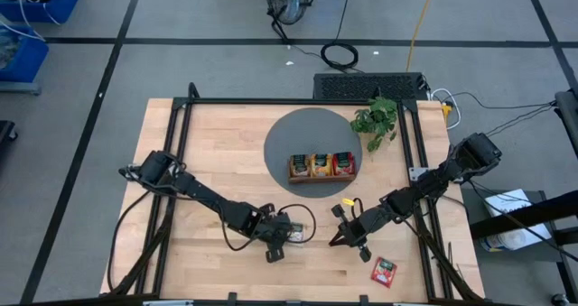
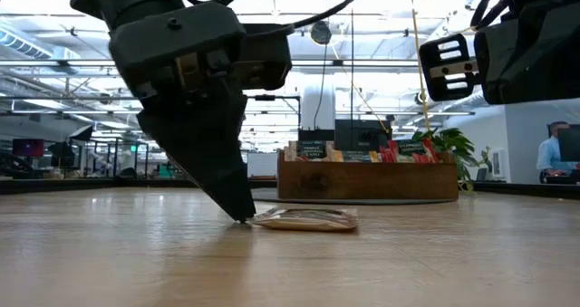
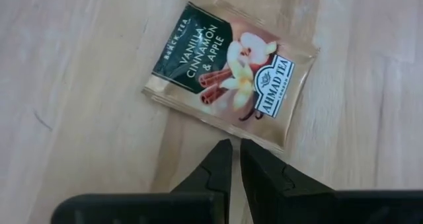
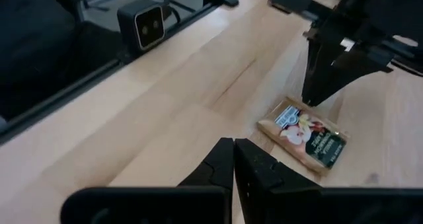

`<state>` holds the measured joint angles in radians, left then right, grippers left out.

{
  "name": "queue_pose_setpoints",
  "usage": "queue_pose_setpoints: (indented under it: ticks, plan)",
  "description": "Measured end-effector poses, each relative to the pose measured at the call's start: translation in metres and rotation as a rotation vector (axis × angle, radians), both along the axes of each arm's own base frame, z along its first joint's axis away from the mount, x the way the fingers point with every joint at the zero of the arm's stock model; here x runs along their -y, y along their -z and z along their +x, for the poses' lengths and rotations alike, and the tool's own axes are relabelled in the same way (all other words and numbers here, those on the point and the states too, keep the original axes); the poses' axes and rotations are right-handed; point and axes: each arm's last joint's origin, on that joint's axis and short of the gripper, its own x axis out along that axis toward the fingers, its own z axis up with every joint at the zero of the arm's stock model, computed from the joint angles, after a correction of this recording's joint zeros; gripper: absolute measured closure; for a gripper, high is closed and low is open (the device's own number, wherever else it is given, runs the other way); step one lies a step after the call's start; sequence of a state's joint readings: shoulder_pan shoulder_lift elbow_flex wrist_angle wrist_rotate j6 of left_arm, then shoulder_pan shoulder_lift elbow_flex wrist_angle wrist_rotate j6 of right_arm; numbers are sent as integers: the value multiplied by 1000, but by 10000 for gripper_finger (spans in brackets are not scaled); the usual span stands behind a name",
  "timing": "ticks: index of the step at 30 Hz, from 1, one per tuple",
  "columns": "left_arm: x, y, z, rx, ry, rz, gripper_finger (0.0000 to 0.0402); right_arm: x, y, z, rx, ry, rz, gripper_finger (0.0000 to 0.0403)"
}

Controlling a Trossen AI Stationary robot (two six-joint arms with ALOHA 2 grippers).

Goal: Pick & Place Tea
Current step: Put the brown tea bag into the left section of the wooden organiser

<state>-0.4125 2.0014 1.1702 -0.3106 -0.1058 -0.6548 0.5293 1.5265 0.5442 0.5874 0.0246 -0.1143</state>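
A tea sachet (image 3: 231,75) with a dark green and beige label lies flat on the wooden table (image 1: 208,162); it also shows in the low view (image 2: 304,219) and the right wrist view (image 4: 304,133). My left gripper (image 3: 236,146) is slightly open and slants down, its tips at the sachet's edge, to the sachet's left in the high view (image 1: 280,238). My right gripper (image 1: 341,238) is shut on nothing and hovers right of the sachet, pointing toward it (image 4: 233,145). A red sachet (image 1: 384,271) lies flat near the front right corner. My left gripper's slightly open fingertips (image 2: 243,216) stand on the table top, slanting down from the table's left. They are right beside one edge of the sachet (image 3: 254,135). Whether they touch the sachet I cannot tell.
A brown wooden tray (image 1: 321,176) with three compartments holding upright sachets stands on a grey round mat (image 1: 284,134) at the table's far middle. A green plant (image 1: 377,118) sits beside it at the far right. A black frame (image 1: 185,107) runs along the table's sides.
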Motion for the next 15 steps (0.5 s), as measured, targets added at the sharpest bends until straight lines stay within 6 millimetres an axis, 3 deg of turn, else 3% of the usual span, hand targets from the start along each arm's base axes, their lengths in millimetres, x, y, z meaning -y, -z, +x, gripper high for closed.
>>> queue_pose_setpoints:
  ticks: [9, 15]
  plan:
    - [15, -44, -6, 194, 28, 12, 360, 7, 3, 7, -35, 83, 93, 399]
    - [20, -34, 5, 268, 45, -23, 360, 17, 25, 21, -60, 157, 121, 399]
